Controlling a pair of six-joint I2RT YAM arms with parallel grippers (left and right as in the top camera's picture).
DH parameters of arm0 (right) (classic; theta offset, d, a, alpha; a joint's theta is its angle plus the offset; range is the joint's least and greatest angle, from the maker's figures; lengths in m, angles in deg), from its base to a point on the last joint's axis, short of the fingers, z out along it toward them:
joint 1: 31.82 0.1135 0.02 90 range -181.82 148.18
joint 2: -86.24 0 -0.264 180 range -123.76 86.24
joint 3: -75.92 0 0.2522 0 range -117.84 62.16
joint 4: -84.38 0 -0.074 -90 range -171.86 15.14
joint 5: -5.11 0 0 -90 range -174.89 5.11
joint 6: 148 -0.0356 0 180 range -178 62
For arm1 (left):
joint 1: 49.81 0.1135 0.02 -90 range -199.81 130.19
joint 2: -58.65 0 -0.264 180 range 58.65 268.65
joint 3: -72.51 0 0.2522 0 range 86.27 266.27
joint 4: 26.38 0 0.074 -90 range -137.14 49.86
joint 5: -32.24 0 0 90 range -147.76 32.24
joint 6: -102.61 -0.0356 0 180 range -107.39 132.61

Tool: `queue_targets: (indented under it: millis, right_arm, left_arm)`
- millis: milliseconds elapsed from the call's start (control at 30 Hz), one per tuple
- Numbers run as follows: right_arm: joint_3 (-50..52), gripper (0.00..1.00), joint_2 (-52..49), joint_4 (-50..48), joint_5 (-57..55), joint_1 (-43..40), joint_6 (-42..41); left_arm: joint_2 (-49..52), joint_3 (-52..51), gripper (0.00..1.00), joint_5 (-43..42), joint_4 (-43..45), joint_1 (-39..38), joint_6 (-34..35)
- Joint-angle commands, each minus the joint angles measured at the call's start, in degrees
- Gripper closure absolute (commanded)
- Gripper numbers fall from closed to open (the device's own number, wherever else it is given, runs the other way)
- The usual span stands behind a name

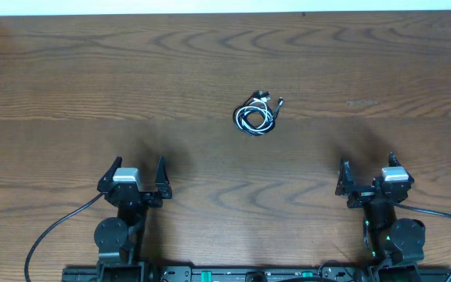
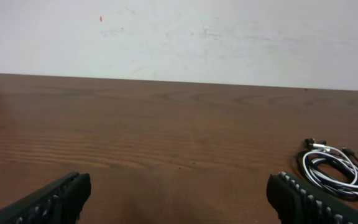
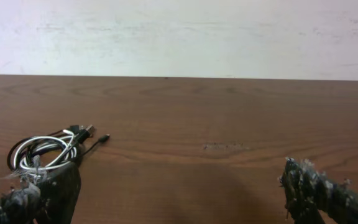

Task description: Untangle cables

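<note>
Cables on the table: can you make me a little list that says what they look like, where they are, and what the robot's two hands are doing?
cables: a white and a black cord coiled together in one small bundle, plug ends sticking out
place: on the wooden table, between and ahead of both arms
left hand: open, empty, away from the bundle
right hand: open, empty, away from the bundle
untangled yet: no

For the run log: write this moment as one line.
stage: not started | white and black coiled cables: bundled together on brown wooden table | left gripper: open, empty | right gripper: open, empty
</note>
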Motion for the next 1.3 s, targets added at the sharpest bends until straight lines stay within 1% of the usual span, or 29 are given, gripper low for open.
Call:
queue_targets:
  millis: [0,433,633,733,833,1033,1267]
  right_arm:
    - [0.07,0.01,0.31,0.24,0.13,0.28,0.28]
    - [0.07,0.01,0.31,0.15,0.31,0.28,-0.39]
    - [0.07,0.01,0.31,-0.20,-1.70,0.28,-1.03]
    - [-0.11,0.01,0.22,-0.17,-1.86,0.28,-1.03]
    - [-1.07,0.01,-1.03,0.44,-1.88,0.28,-1.03]
    - [-7.21,0.01,-9.53,4.20,-4.02,0.28,-1.03]
    - [-16.68,0.01,-26.36,4.79,-4.15,0.28,-1.05]
  left_arm:
    - [-0.37,-0.55,0.05,-0.81,-2.54,0.20,-0.79]
    - [-0.37,-0.55,0.05,-0.81,-2.54,0.20,-0.79]
    - [-0.37,-0.55,0.05,-1.03,-2.32,0.22,-0.66]
    - [-0.31,-0.46,0.05,-0.98,-2.80,0.20,4.85]
    - [1.05,0.42,0.05,-0.92,-3.65,0.20,6.64]
    - [8.72,7.13,0.05,2.91,-8.15,0.20,6.56]
    - [25.44,17.00,0.05,2.82,-9.01,0.20,6.58]
